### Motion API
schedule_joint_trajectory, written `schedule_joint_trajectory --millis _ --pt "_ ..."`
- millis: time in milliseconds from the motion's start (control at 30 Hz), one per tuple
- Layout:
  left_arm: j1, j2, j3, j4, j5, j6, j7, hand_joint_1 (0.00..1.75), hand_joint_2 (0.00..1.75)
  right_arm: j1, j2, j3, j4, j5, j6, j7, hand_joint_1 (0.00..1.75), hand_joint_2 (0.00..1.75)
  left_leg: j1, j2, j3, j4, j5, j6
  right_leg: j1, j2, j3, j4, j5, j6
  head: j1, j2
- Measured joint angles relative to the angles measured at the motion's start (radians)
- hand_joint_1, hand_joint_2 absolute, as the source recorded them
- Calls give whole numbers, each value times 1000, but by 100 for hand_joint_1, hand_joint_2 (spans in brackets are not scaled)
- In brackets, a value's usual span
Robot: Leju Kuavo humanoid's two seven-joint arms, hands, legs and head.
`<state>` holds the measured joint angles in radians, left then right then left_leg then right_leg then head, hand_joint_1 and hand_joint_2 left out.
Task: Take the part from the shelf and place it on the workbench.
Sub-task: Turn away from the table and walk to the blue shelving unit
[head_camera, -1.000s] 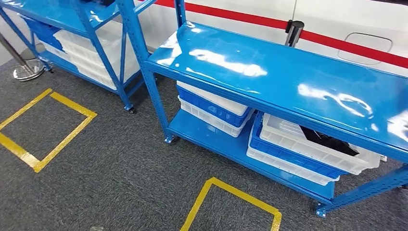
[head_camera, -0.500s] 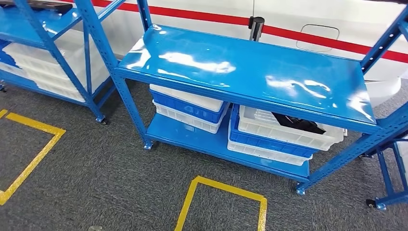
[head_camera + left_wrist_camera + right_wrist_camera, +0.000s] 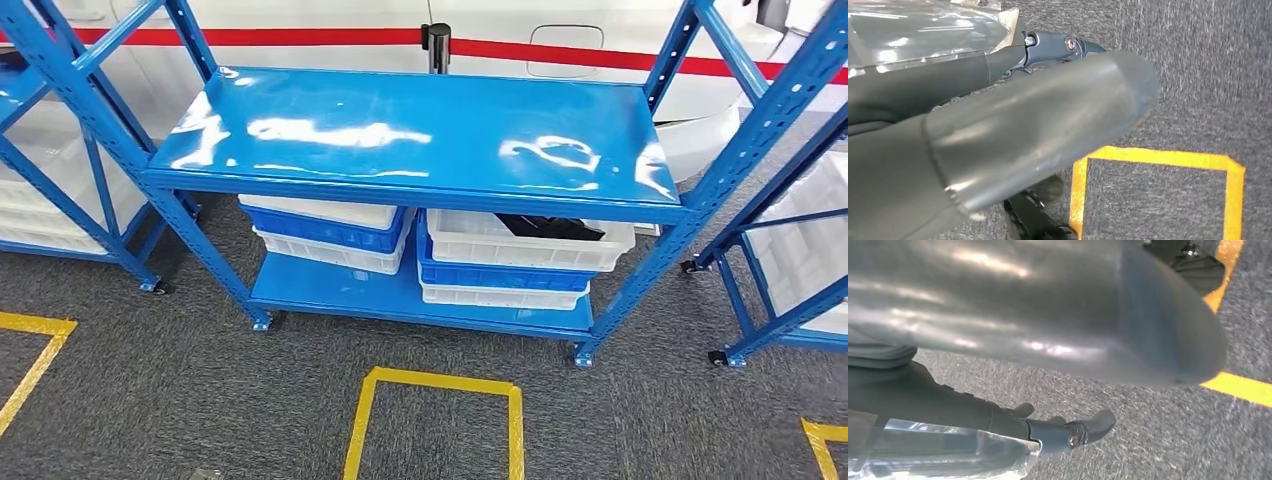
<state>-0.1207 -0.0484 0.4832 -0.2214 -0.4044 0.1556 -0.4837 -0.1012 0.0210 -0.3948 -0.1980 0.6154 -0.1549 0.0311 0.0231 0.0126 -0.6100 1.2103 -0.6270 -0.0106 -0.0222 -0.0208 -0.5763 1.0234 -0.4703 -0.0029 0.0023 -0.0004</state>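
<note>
A black part [image 3: 548,226] lies in a white bin [image 3: 530,243] on the blue shelf's [image 3: 420,140] lower level. The left hand [image 3: 1013,130] and right hand [image 3: 1048,315] hang over grey carpet [image 3: 200,400]; whether they are clenched cannot be told.

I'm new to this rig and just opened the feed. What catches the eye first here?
A glossy blue shelf fills the middle of the head view, its top bare. Under it sit stacked white and blue bins; the right top bin holds a black part. A yellow square is taped on the carpet in front.
</note>
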Motion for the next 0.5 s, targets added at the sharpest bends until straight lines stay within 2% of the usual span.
schedule_joint_trajectory --millis 33,67,100,133,200,267,367,500 --pt "3 0 0 0 0 0 0 0 0 -1 0 0 0 1 -3 -1 0 0 0 -8 -30 58 -20 1 4 7 0 0 0 -2 0 0" --pt "5 0 0 0 0 0 0 0 0 0 1 0 0 2 -4 -2 0 0 0 -11 -48 88 -21 3 7 14 0 0 0 -2 0 0" --pt "6 -1 0 0 0 0 0 0 0 2 1 0 0 2 -6 -4 0 0 -1 -12 -48 79 -2 7 10 20 2 0 0 -2 0 0" --pt "6 -1 0 0 -1 -1 0 0 0 3 1 0 0 2 -6 -6 0 0 -2 -13 -29 33 32 13 12 25 3 0 0 -2 0 0" --pt "4 -1 0 0 -3 -1 1 0 0 3 2 0 0 2 -7 -10 0 0 -6 -17 32 -101 99 26 16 32 6 1 0 -1 0 0" --pt "1 -1 0 0 -5 -2 4 0 0 4 3 0 0 4 -9 -12 0 0 -12 -19 64 -176 123 31 23 35 2 4 -2 0 0 0" --pt "-1 -3 0 0 -5 -4 11 0 0 8 2 0 0 10 -12 -12 0 0 -17 -17 64 -185 125 22 27 35 -3 7 -5 -1 1 0" --pt "-1 -3 1 0 -5 -5 15 0 0 10 3 0 0 19 -20 -12 0 0 -27 -16 64 -184 127 27 23 35 -2 6 0 7 1 0"
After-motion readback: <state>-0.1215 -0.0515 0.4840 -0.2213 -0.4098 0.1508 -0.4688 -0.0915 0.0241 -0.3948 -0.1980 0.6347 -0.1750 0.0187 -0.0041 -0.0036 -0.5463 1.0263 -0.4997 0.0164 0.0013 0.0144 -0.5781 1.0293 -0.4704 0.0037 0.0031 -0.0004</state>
